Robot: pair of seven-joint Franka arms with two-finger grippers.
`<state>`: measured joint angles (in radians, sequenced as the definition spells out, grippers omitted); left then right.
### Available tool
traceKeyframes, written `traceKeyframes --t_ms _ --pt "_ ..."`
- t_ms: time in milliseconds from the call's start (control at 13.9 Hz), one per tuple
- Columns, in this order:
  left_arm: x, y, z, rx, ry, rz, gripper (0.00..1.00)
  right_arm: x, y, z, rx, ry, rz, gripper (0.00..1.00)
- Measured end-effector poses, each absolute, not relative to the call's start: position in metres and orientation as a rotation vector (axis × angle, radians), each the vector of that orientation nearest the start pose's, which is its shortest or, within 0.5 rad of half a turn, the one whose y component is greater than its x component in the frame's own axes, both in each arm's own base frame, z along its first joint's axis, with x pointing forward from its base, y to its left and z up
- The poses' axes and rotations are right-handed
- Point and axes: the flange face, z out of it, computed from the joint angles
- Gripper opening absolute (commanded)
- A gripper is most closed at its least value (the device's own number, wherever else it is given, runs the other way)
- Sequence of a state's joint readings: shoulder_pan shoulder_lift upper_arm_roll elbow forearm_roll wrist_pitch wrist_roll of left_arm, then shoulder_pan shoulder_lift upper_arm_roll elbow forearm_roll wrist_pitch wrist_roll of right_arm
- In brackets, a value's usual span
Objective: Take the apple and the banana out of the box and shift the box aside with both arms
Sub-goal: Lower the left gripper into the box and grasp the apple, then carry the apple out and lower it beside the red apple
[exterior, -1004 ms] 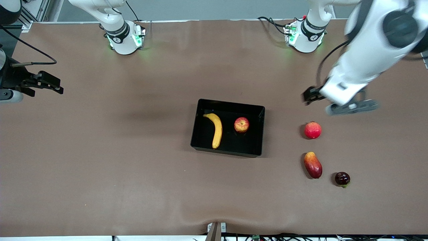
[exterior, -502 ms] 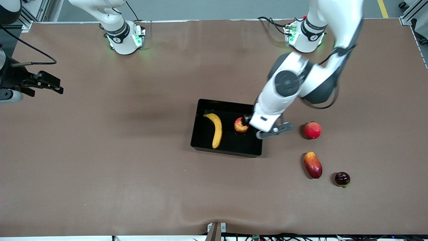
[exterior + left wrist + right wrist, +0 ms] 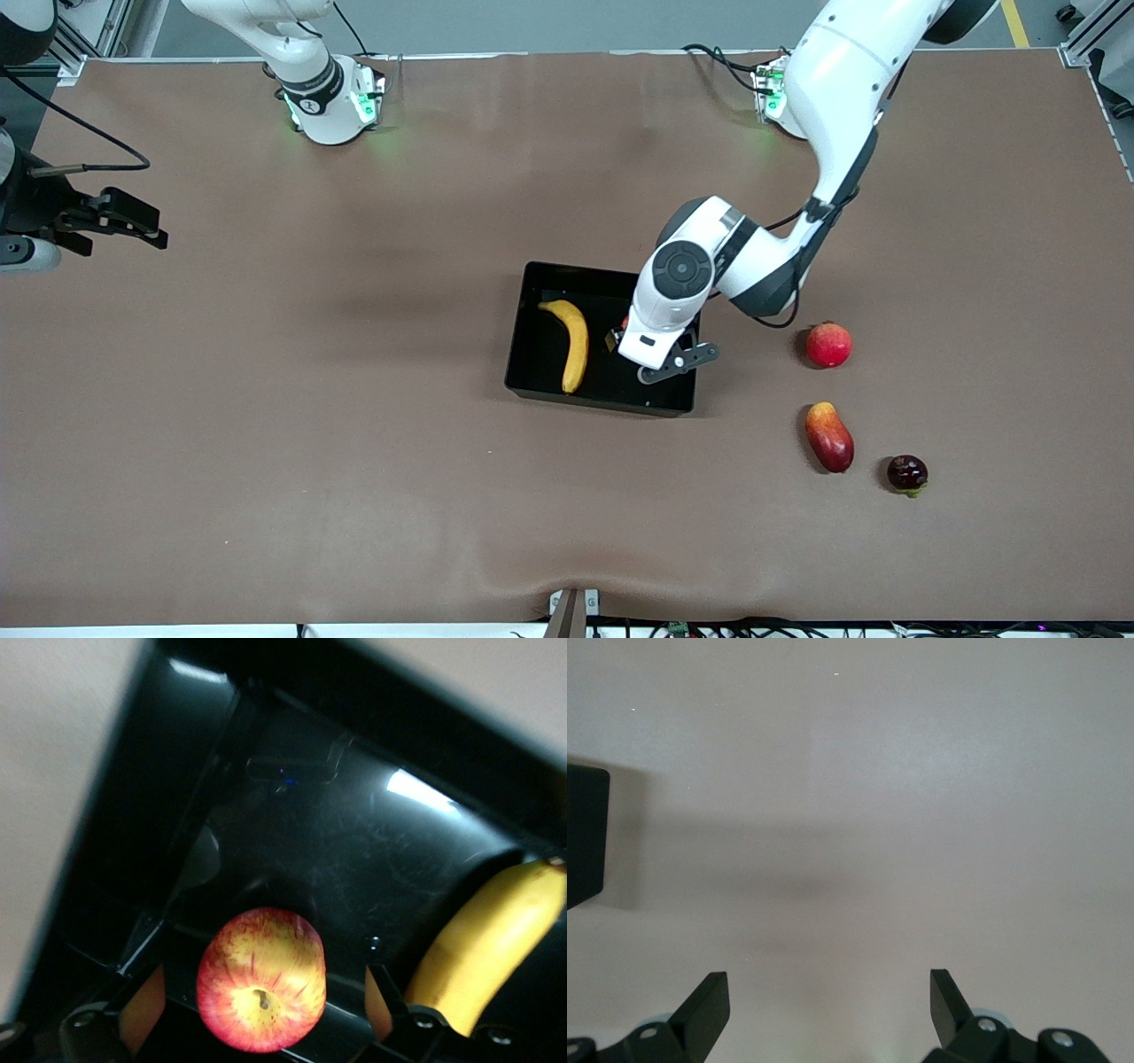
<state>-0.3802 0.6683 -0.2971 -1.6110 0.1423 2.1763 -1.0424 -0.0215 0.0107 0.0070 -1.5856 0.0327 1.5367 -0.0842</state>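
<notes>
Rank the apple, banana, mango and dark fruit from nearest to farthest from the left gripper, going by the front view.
1. apple: in the tray, between the left gripper's open fingers.
2. banana: beside it, same tray.
3. mango: on the table.
4. dark fruit: beside the mango.

tray (image 3: 537, 354): glossy black plastic, mirror glare | apple (image 3: 261, 991) in tray: smooth, waxy sheen | banana (image 3: 575, 342) in tray: smooth, satin | table (image 3: 266, 425) around tray: matt brown, faintly rippled
</notes>
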Motion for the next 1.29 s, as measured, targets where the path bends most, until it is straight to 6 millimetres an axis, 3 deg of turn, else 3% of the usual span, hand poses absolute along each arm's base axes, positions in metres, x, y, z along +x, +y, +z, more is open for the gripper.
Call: traceKeyframes --t_ms 287,358,430,573,645,789,1004,1147,1290 --pt "0.542 -0.411 0.215 -3.063 -0.495 0.210 1.00 0.553 -0.004 0.609 -3.103 -0.110 0.090 1.00" --pt "0.540 -0.411 0.210 -3.058 -0.492 0.219 0.86 0.553 -0.004 0.609 -3.103 -0.110 0.090 1.00" --pt "0.538 -0.411 0.207 -3.054 -0.489 0.227 0.55 0.553 -0.004 0.609 -3.103 -0.110 0.090 1.00" --pt "0.537 -0.411 0.205 -3.050 -0.486 0.232 0.07 0.553 -0.004 0.609 -3.103 -0.110 0.090 1.00" --pt "0.537 -0.411 0.206 -3.052 -0.486 0.228 0.00 0.553 -0.004 0.609 -3.103 -0.110 0.090 1.00" --pt "0.542 -0.412 0.213 -3.062 -0.490 0.209 0.00 0.553 -0.004 0.609 -3.103 -0.110 0.090 1.00" --pt "0.561 -0.409 0.258 -3.084 -0.516 0.138 0.00 0.553 -0.004 0.609 -3.103 -0.110 0.091 1.00" --pt "0.584 -0.394 0.315 -3.086 -0.522 0.081 0.00 0.553 -0.004 0.609 -3.103 -0.111 0.091 1.00" --pt "0.611 -0.357 0.379 -3.090 -0.508 0.025 0.00 0.553 -0.003 0.609 -3.103 -0.113 0.091 1.00"
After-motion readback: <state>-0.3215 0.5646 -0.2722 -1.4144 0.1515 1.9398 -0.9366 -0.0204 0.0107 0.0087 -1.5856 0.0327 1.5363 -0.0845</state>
